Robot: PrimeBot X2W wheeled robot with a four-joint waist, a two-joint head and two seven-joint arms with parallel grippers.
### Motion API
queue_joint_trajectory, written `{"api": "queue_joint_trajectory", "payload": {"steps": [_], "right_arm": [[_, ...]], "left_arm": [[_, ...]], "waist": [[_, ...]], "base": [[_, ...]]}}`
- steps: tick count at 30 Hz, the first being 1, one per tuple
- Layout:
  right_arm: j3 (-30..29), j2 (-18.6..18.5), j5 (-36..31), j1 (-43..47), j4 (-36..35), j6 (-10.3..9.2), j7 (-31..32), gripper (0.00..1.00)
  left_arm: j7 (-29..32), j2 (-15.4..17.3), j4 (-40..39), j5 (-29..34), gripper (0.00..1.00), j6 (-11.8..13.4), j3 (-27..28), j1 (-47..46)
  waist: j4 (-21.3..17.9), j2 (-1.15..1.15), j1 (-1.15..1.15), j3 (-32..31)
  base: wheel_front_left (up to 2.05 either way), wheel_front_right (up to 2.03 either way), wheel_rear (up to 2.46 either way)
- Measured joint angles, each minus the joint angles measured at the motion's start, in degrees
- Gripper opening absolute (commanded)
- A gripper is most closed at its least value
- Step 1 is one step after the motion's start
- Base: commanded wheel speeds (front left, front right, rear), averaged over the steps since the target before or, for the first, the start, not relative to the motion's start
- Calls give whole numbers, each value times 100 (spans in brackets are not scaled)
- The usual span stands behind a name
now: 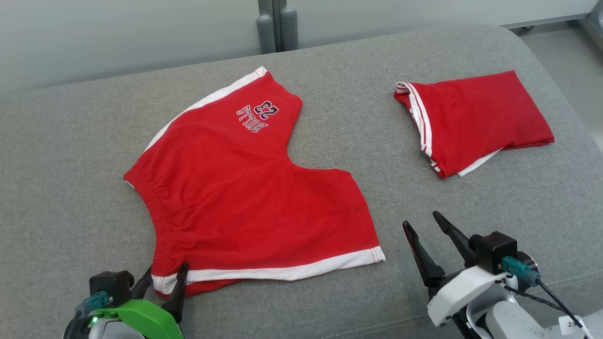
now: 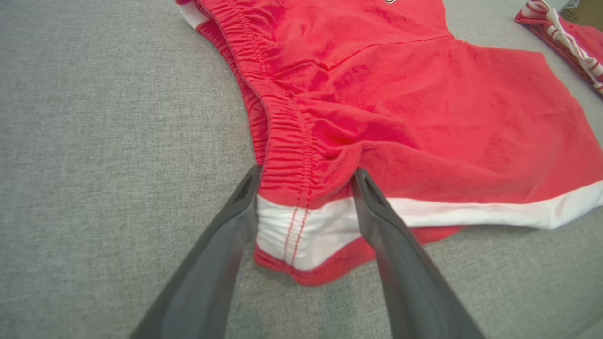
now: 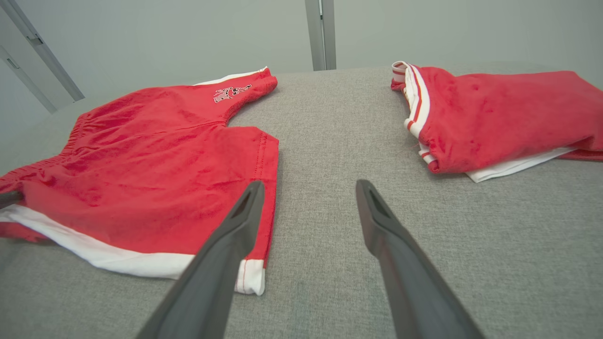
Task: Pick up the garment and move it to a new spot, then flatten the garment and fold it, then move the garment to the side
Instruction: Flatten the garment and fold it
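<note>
Shorts (image 1: 245,197) corner between left fingers (image 2: 379,221), cushion (image 1: 70,165) around

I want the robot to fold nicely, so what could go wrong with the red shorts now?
The left fingers straddle a bunched corner of the shorts; closing there may pinch only one layer, and the shorts could slip. The right fingers stand open beside the hem, off the cloth, so a pull from the left alone might drag the shorts crooked. The folded red clothes lie nearby and might get bumped.

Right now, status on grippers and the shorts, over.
Left gripper open, astride waistband corner of the shorts. Right gripper open, above the cushion. Shorts flat, unfolded. Folded red garment lies apart, right.
</note>
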Motion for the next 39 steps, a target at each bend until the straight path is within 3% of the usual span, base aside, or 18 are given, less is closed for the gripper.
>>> {"api": "queue_joint_trajectory", "payload": {"steps": [11,18,27,30,33,39], "right_arm": [[-55,0,1,-19,160,14,-8,100],[-19,9,1,-23,244,58,-9,100],[101,5,36,-21,516,123,-11,100],[144,34,108,-19,641,146,-7,100],[181,75,155,-20,764,193,4,100],[402,194,253,-29,1009,275,181,100]], "left_arm": [[202,155,-119,-221,88,-135,-189,26],[347,236,-227,-441,62,-155,-331,119],[576,424,-387,-655,66,-200,-447,263],[606,471,-407,-724,44,-200,-458,282],[633,476,-437,-784,0,-200,-453,287],[508,478,-576,-803,0,-201,-355,287]], "waist": [[115,0,0,-26],[157,0,0,-73],[158,0,0,-119],[164,0,0,-128],[175,0,0,-133],[218,0,0,-128]], "base": [[0,0,0],[0,0,0],[0,0,0],[0,0,0],[0,0,0],[0,0,0]]}}
